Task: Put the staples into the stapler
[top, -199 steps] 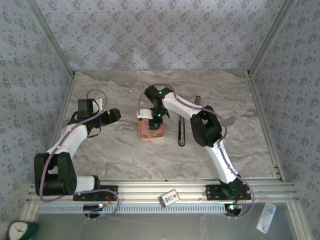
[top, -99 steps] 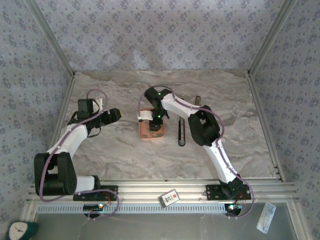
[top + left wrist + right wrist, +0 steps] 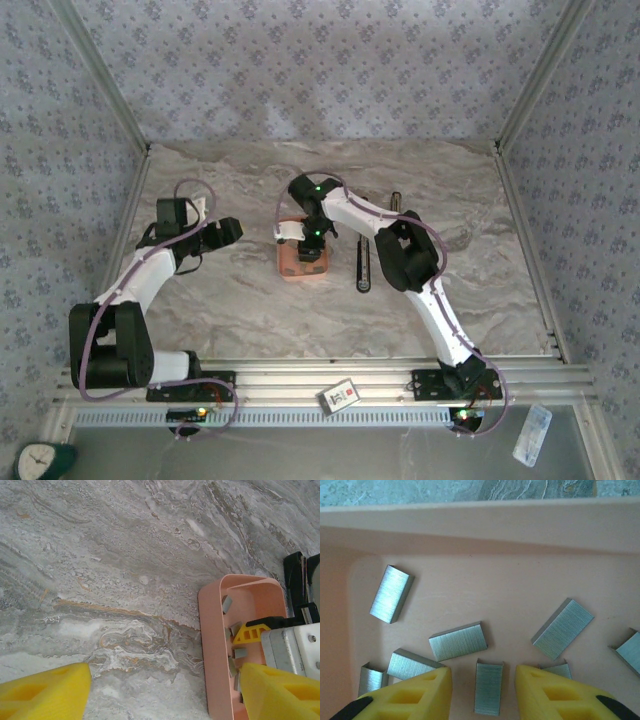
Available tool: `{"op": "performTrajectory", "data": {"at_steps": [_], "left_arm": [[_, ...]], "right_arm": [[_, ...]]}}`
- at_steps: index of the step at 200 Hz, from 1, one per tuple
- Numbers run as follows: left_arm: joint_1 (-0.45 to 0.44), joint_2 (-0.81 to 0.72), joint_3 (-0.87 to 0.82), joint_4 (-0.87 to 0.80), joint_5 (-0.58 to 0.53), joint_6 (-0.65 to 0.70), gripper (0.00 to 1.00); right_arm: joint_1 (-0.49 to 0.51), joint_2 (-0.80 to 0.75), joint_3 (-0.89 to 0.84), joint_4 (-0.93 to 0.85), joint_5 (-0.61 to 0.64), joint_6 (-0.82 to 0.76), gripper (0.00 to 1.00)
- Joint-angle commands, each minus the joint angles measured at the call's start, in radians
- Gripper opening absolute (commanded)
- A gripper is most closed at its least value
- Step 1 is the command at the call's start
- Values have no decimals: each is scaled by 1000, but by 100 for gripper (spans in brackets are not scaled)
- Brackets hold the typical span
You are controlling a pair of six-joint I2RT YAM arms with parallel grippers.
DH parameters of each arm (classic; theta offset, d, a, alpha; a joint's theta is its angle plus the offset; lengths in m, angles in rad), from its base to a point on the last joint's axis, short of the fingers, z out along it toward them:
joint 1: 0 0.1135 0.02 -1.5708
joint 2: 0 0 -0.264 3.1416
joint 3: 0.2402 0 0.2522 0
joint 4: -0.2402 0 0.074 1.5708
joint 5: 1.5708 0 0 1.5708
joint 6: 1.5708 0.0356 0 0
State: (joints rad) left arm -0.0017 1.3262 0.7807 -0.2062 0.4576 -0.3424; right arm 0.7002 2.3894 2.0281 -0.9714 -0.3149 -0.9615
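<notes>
1. Moved only a tiny bit since a moment ago: a little more bend at the elbow of the right arm, and the same spot as before for the left arm.
2. Reaches with the right jaws down into the pink tray, near the middle of the bench.
3. Sets the right jaws close together, with just a small gap between the yellow fingertips.
4. Grips nothing yet: one strip of the staples lies right in that gap and touches neither tip.
5. Shows more grey strips flat on the tray floor around it, some tilted, one up near the corner by the tray wall.
6. Hangs the left jaws wide apart over bare bench, with nothing between them and the tray just beside one tip in the left wrist view.
7. Leaves the black stapler lying on the bench just to the right of the tray, with all the staples in the tray.
</notes>
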Motion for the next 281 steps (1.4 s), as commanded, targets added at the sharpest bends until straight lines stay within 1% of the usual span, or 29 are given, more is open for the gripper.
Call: {"op": "performTrajectory", "data": {"at_steps": [1,40,69,127,235,281], "left_arm": [[5,4,3,9,18,3,78],[5,5,4,7,19,2,78],[4,4,4,7,19,3,78],[5,8,6,7,20,5,78],[4,27,12,8,23,4,77],[5,28,15,7,23,5,77]], "right_arm": [[4,-37,26,-25,23,-48,40],[2,-44,23,-13,36,-39,44],[4,-25,23,-9,55,-35,44],[2,6,23,-8,52,-25,43],[6,33,14,-1,86,-18,30],[11,-21,-5,-13,87,-11,22]]}}
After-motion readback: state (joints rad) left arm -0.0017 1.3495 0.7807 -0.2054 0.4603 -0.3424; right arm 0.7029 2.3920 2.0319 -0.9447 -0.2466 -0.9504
